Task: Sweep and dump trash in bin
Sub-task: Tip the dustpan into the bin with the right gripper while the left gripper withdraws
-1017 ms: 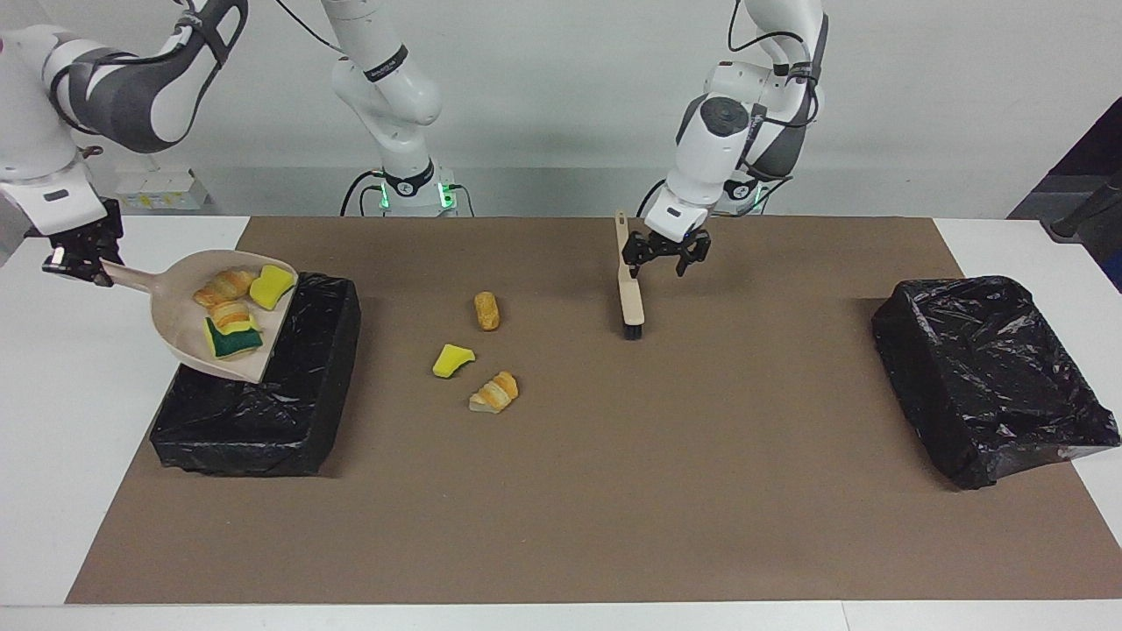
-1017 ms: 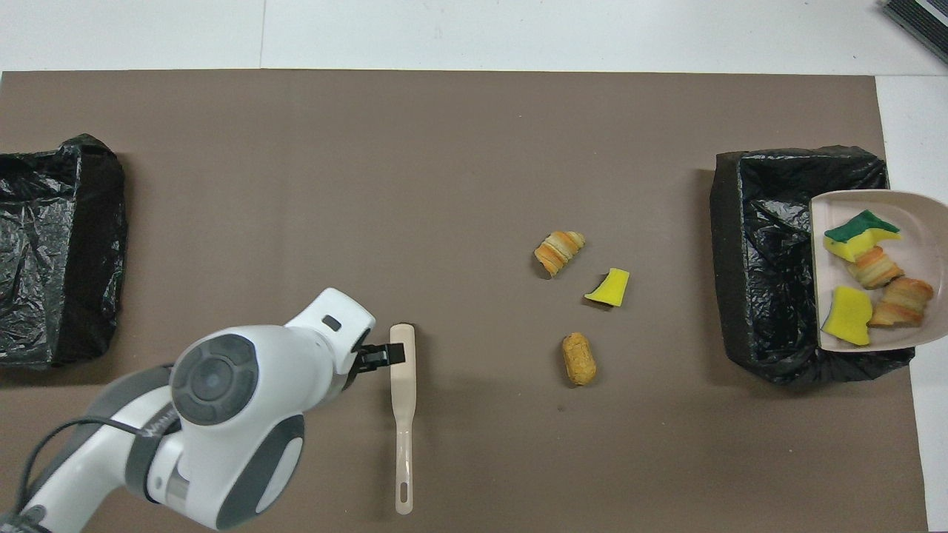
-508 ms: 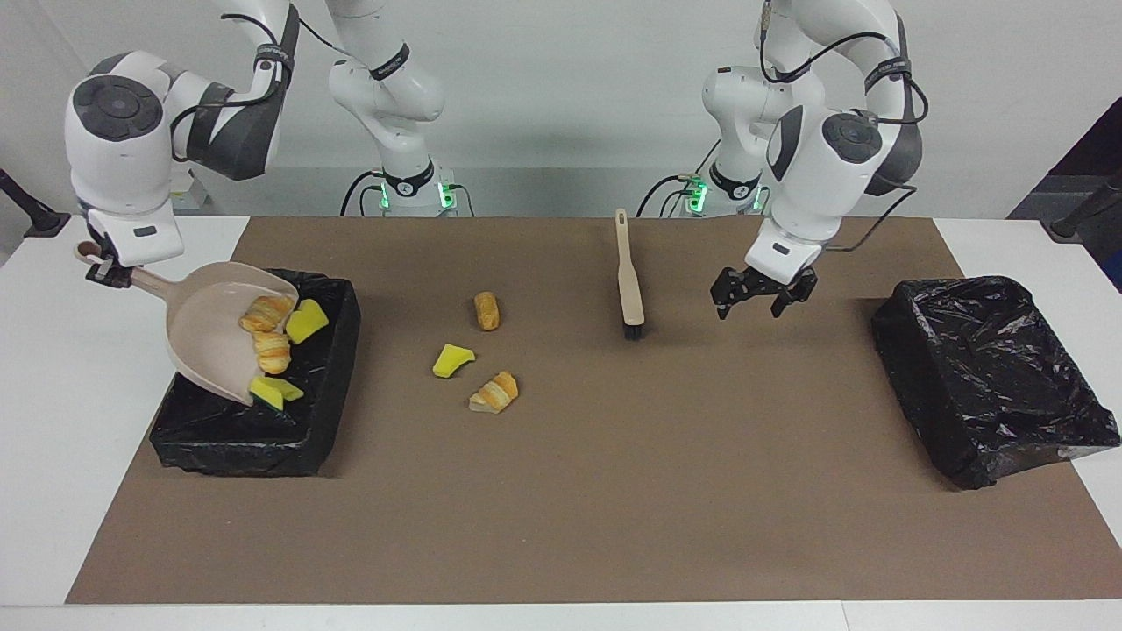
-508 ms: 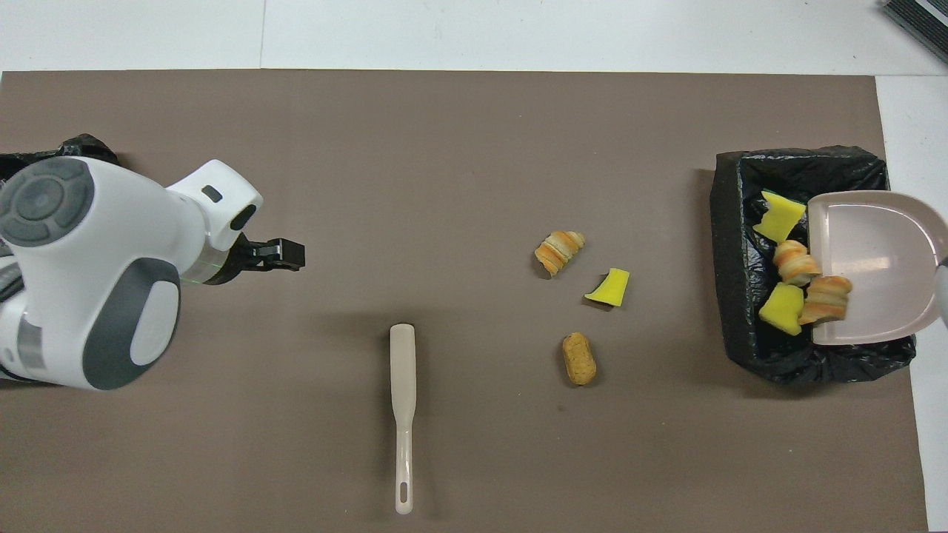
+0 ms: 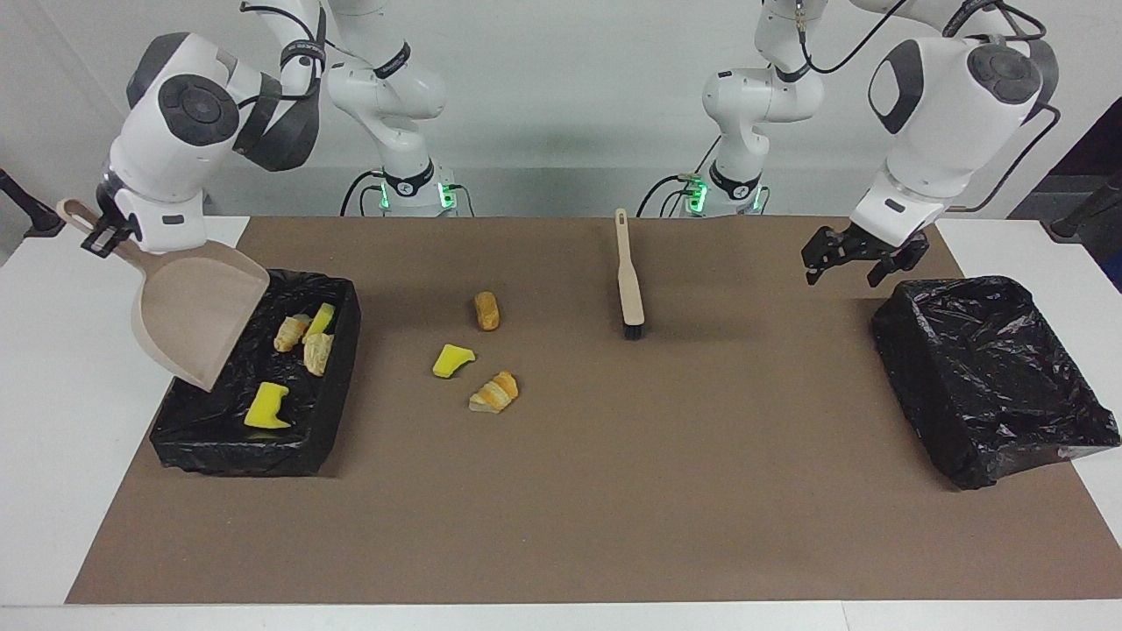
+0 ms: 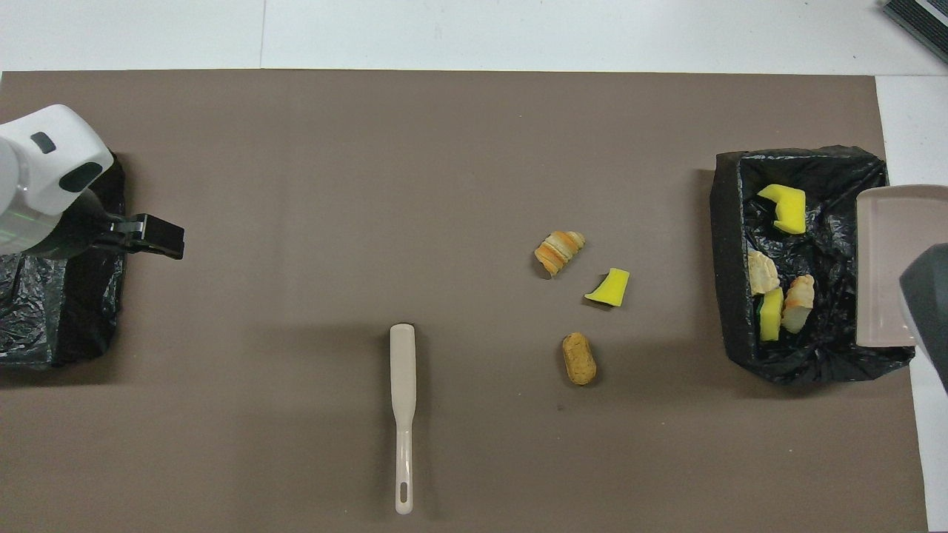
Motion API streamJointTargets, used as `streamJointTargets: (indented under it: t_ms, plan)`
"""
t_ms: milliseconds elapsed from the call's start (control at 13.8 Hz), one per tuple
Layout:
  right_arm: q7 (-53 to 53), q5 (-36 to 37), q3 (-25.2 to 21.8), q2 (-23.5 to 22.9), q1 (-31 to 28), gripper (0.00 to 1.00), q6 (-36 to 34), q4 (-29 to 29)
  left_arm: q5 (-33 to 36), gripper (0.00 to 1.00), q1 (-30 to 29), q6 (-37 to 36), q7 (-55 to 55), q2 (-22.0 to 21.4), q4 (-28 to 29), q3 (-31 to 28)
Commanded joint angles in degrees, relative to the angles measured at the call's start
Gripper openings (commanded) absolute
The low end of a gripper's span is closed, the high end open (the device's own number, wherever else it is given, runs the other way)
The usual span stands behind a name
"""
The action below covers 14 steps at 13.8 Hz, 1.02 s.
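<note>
My right gripper (image 5: pixel 103 230) is shut on the handle of the beige dustpan (image 5: pixel 197 315), which is tipped steeply over the black-lined bin (image 5: pixel 237 456) at the right arm's end and is empty. Several trash scraps lie in that bin: a yellow sponge (image 5: pixel 266 406) and bread pieces (image 5: pixel 289 333); they also show in the overhead view (image 6: pixel 785 209). On the mat lie a bread roll (image 5: pixel 486 310), a yellow sponge chunk (image 5: pixel 453 359) and a croissant piece (image 5: pixel 494 392). My left gripper (image 5: pixel 859 254) is open and empty, up over the mat beside the other bin.
The beige brush (image 5: pixel 628 276) lies on the mat near the middle, handle toward the robots, also seen in the overhead view (image 6: pixel 403 414). A second black-lined bin (image 5: pixel 990 377) stands at the left arm's end. A brown mat (image 5: pixel 614 508) covers the table.
The dustpan tipped steeper and its scraps slid into the bin. My left gripper moved away from the brush toward the left arm's end bin; the brush stayed on the mat.
</note>
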<state>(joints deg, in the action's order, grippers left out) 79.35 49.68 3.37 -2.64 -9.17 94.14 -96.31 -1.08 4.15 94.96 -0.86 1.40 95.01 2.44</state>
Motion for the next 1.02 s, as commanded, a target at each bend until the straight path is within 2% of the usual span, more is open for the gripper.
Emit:
streamJointTargets:
  t_ms: [0, 291, 436, 654, 944]
  plan:
    - [1.9, -0.5, 0.8, 0.2, -0.1, 0.00, -1.2, 4.0, 1.1, 1.00, -0.1, -0.9, 1.1, 0.3, -0.3, 0.5]
    - [-7.9, -14.8, 1.8, -0.8, 0.3, 0.00, 1.2, 5.3, 1.1, 1.00, 0.0, -0.9, 0.9, 0.3, -0.3, 0.5]
    - [-14.5, -20.7, 1.9, -1.1, 2.6, 0.00, 2.0, 5.3, 1.1, 1.00, -0.2, -0.9, 0.8, 0.4, -0.4, 0.5]
    - [-33.9, -23.2, 2.1, -2.0, 8.4, 0.00, 2.0, 5.6, 1.1, 1.00, -0.1, -0.9, 0.8, 0.4, -0.4, 0.5]
    - [-56.5, -33.5, 2.2, -8.9, 14.3, 0.00, 3.1, 12.5, 1.1, 1.00, -0.1, -0.9, 0.8, 0.4, -0.4, 0.5]
